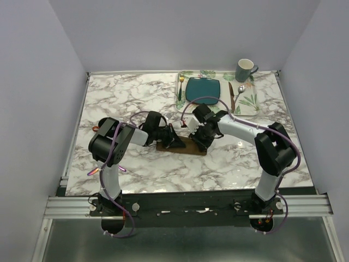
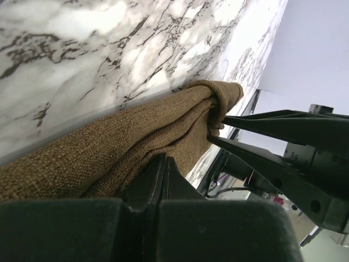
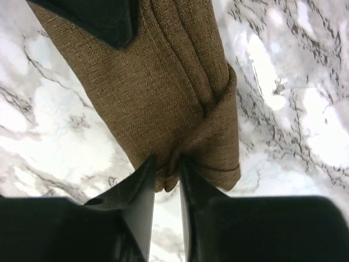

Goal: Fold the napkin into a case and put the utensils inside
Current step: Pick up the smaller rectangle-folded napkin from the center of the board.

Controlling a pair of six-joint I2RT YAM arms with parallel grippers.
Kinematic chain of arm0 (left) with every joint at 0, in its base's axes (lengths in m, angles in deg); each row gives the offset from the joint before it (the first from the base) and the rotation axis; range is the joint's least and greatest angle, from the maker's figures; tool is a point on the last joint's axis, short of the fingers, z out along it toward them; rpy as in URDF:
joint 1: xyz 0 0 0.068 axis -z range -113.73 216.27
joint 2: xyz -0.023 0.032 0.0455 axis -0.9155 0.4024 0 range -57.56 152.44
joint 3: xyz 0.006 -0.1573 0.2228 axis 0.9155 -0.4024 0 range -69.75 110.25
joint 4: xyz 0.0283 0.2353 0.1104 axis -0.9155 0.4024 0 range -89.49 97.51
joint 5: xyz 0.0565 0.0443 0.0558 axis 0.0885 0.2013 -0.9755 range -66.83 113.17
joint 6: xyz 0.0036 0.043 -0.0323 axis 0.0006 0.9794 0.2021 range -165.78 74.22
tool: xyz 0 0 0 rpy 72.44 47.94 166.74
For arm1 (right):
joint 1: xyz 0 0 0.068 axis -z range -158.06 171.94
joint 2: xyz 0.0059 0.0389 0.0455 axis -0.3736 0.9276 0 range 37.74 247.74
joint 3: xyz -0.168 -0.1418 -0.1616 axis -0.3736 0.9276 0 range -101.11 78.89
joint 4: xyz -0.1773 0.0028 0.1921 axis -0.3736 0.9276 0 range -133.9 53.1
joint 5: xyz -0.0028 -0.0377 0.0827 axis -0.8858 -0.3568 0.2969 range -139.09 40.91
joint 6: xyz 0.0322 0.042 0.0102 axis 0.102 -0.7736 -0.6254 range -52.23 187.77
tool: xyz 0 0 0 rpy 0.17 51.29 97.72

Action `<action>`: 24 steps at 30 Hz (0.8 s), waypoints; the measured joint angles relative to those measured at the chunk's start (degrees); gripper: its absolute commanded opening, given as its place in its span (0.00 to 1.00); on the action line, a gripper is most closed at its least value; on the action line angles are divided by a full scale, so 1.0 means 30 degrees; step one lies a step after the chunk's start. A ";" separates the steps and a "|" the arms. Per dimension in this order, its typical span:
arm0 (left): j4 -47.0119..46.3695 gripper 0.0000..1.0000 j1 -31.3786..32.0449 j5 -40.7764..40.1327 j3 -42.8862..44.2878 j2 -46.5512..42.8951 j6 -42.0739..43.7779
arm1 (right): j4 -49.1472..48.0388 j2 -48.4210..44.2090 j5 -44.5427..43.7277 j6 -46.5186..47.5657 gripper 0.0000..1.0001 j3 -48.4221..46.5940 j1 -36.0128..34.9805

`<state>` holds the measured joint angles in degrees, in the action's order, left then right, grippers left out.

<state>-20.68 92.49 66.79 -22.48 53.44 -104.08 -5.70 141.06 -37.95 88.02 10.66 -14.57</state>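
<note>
Closest to me, a grooved aluminium rail [image 1: 185,206] carries both arm bases. Beyond it, on the glossy marble-patterned worktop [image 1: 125,98], the napkin [image 1: 188,148] lies as a narrow dark-brown strip near the middle, with the left tool [image 1: 174,137] and right tool [image 1: 197,141] bent over it from either side. At the far right sit a leaf-printed placemat [image 1: 251,103], a square teal plate [image 1: 203,90] and a dark mug [image 1: 245,69], which neither wrist camera catches. From the left wrist, the cloth [image 2: 136,131] shows a coarse tan weave in long soft folds. The left tool's black tips are pressed together on its near edge, and opposite them the right tool's slim fingers stand slightly spread, the bunched end between them. From the right wrist, those tips show a thin gap with the rolled cloth end lying in it and marble visible below.
</note>
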 measured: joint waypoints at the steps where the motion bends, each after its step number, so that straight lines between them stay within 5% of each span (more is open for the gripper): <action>1: 0.0036 0.00 0.0000 0.0058 0.0087 0.0058 0.0087 | 0.0328 0.0000 0.0175 0.0262 0.40 -0.0197 0.0029; 8: 0.0270 0.00 0.0000 0.0342 0.0372 0.0189 0.0874 | 0.3075 -0.0204 0.2157 0.0787 0.38 -0.2863 0.0663; 15: 0.0627 0.00 0.0000 0.0430 0.0568 0.0197 0.1413 | 0.3468 0.0590 0.2710 0.0568 0.27 -0.4131 0.1872; 24: 0.1435 0.00 0.0051 0.0685 0.1304 0.0495 0.2186 | 0.3147 0.3293 0.2579 0.0408 0.25 -0.3993 0.2280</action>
<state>-16.37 92.64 68.84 -18.57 54.93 -97.52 3.74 150.94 -30.21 89.24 -1.32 -7.73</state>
